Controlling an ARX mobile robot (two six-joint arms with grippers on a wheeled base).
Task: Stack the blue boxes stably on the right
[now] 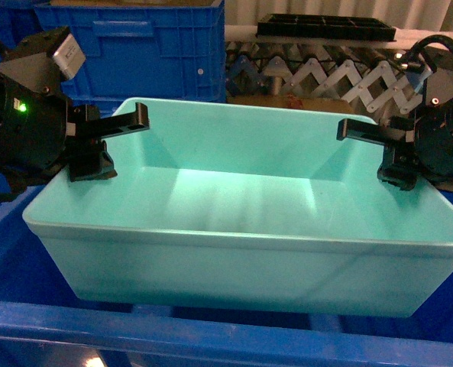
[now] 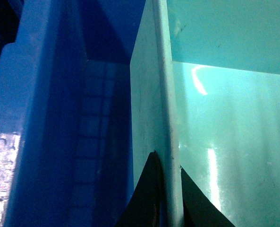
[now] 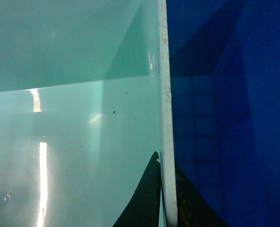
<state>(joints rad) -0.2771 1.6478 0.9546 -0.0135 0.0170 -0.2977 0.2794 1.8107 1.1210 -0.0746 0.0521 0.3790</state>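
Note:
A turquoise box fills the head view, held up over a larger deep blue box whose rim runs along the bottom and left. My left gripper is shut on the turquoise box's left rim, and my right gripper is shut on its right rim. In the left wrist view the gripper has one finger on each side of the turquoise wall, and the deep blue box wall lies left of it. The right wrist view shows the gripper pinching the turquoise rim, with the deep blue box on the right.
A ribbed dark-blue crate stands behind at the back left. A black tray rests on an accordion roller conveyor at the back right.

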